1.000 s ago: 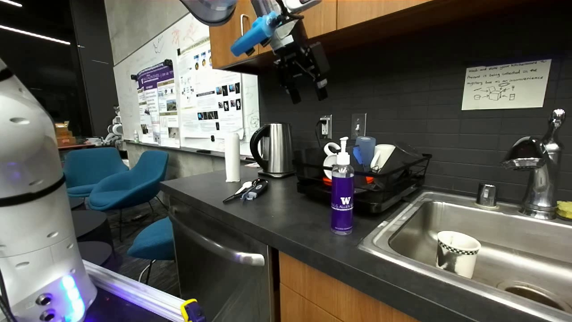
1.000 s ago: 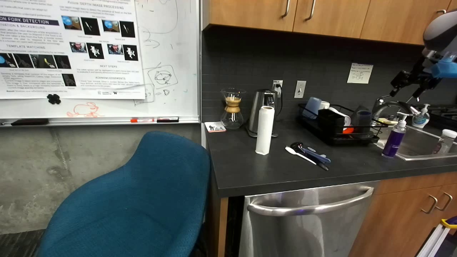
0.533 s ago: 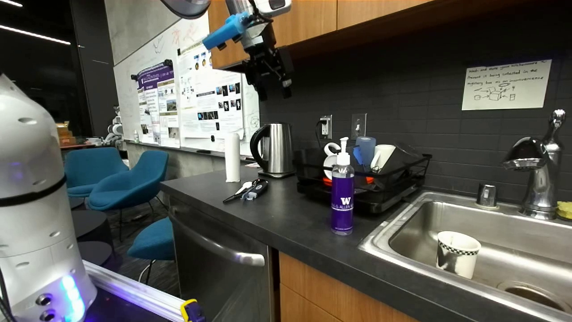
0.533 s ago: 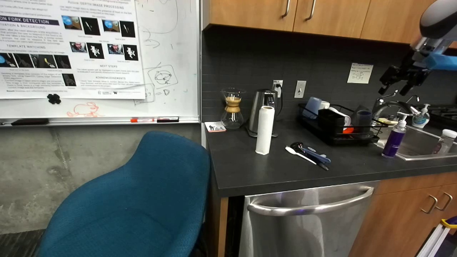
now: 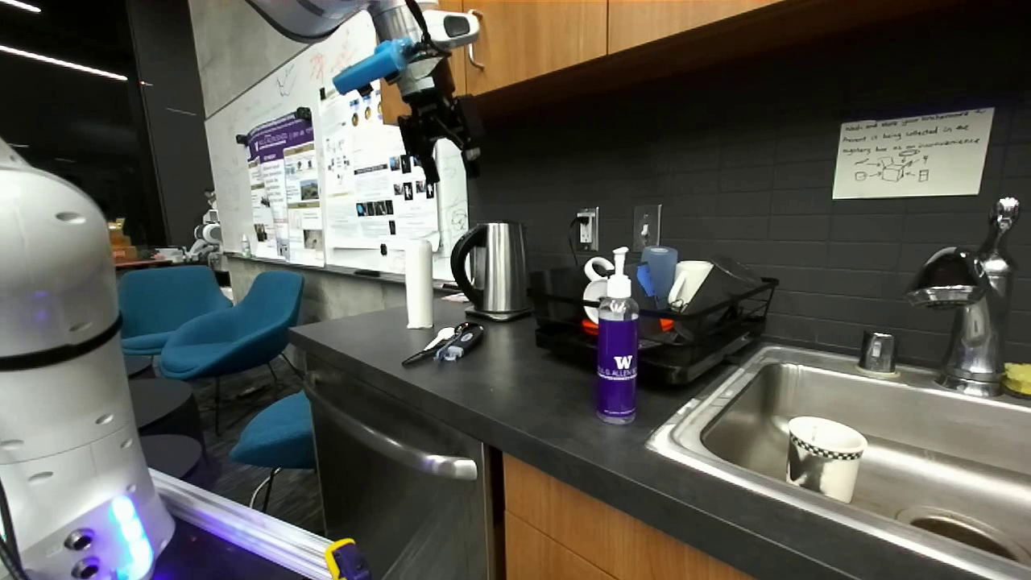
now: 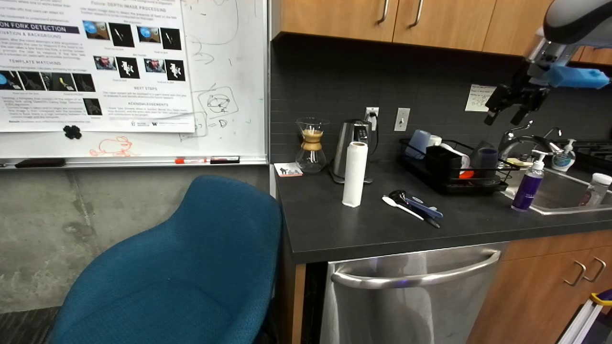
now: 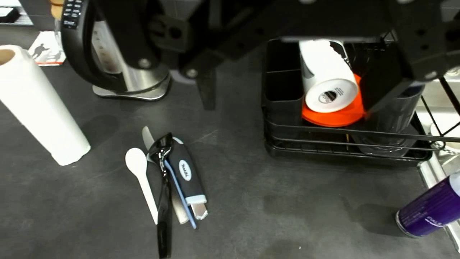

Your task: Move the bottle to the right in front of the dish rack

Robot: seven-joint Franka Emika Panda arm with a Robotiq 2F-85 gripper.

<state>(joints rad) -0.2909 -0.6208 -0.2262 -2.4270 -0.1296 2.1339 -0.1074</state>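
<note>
The robot's gripper [image 5: 451, 171] hangs high above a dark counter [image 5: 515, 391], its two fingers [image 7: 207, 91] spread wide apart and pointing down toward 6 o'clock; it grips nothing and touches nothing. In the wrist view the fingers show toward 12 o'clock, with part of the counter visible through the broad gap between them. The purple bottle [image 5: 618, 379] stands upright on the counter, well apart from the gripper, which in an exterior view sits at about 11 o'clock from it. The bottle's long axis is vertical, base down and white pump [image 5: 619, 284] on top; the white letter W on its label faces that camera, while the spout's direction is too small to tell. There the dish rack [image 5: 685, 362], loaded with dishes, is just behind the bottle toward 1 o'clock, and the sink [image 5: 678, 435] has its rim just beside the bottle's base toward 4 o'clock. In the wrist view the bottle appears toward 4 o'clock, cut off by the frame, its axis slanting from base at 8 o'clock to top at 2 o'clock.
</note>
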